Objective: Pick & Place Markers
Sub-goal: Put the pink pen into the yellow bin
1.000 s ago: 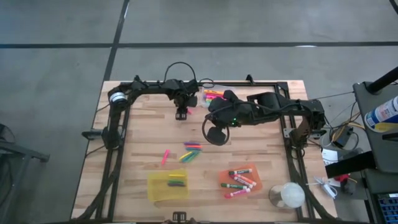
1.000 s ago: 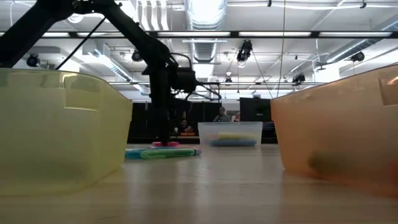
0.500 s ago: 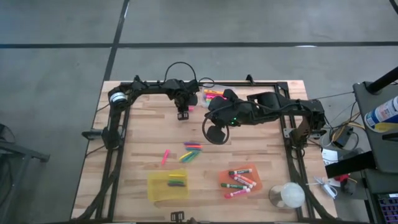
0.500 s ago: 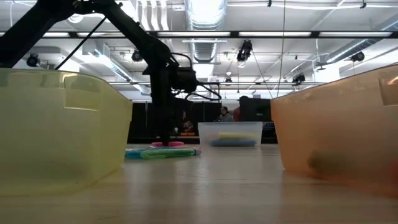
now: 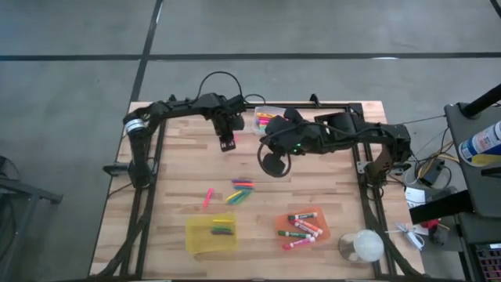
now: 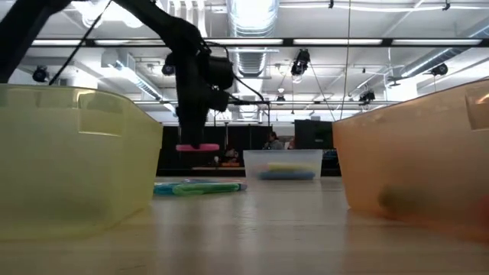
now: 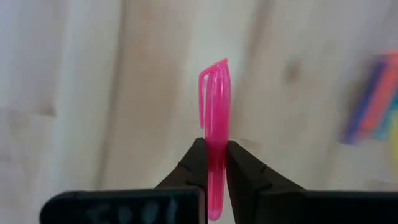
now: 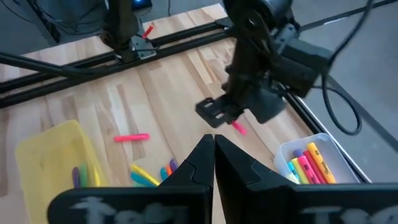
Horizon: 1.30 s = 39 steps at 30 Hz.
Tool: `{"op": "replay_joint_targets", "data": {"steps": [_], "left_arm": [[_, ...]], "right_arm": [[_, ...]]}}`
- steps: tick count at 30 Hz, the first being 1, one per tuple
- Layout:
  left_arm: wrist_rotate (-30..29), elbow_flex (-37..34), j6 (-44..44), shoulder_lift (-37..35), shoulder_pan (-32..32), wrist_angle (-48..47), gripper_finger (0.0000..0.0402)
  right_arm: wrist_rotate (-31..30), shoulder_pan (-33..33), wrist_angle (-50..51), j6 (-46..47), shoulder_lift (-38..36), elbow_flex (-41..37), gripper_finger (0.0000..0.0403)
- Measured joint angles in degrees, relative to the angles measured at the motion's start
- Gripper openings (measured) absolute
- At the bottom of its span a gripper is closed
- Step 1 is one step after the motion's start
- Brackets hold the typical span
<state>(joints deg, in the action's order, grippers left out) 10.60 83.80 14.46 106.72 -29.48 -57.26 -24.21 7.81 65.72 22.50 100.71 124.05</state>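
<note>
My left gripper [image 5: 227,144] hangs over the far middle of the table, shut on a neon pink marker [image 6: 197,147] that floats above the wood. A small heap of coloured markers [image 5: 241,190] lies flat mid-table, and a lone pink marker [image 5: 208,196] lies to its left. My right gripper [image 8: 213,148] is shut with nothing in it, hovering right of the left one, above the heap's far side. More markers lie in the yellow bin [image 5: 211,233], the orange bin [image 5: 303,225] and the clear bin [image 5: 268,120]. My left gripper pinches the pink marker's barrel [image 7: 215,134] between its two fingers, behind the cap. The fingers come from above, pointing down, and lie across the marker. The cap end with its clip [image 7: 213,78] sticks out past them. The marker hangs level, clear of the table.
The yellow bin [image 6: 69,160] and orange bin [image 6: 416,153] stand near the front edge, the clear bin [image 6: 283,164] at the far edge. A round clear container [image 5: 362,247] sits at the front right corner. Black frame rails run along both table sides.
My left gripper has taken hold of the pink marker and gone up with it. The marker, which lay on the table under the gripper, now hangs level and clear of the wood. My right arm has kept about where it was.
</note>
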Motion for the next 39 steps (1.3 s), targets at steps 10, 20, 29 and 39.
{"op": "replay_joint_targets", "data": {"steps": [10,20,29,39], "left_arm": [[4.85,-6.65,-9.07,-16.41,5.93,-0.53,0.0029],[0.67,-12.54,-24.01,-30.58,18.61,-0.21,0.003],[-3.26,-13.84,-32.57,-33.18,31.19,0.06,0.003],[-10.44,-13.87,-46.23,-32.56,45.07,0.2,0.003]], "right_arm": [[-1.92,-0.35,0.06,-0.39,-0.25,-0.04,0.0009],[-1.95,-1.51,-0.36,-0.2,-0.25,-0.09,0.0009],[-3.03,-1.88,-2.03,0.69,-0.25,-0.8,0.0009],[-2.78,-1.7,-2.04,6.71,-0.25,-3.66,0.0009]]}}
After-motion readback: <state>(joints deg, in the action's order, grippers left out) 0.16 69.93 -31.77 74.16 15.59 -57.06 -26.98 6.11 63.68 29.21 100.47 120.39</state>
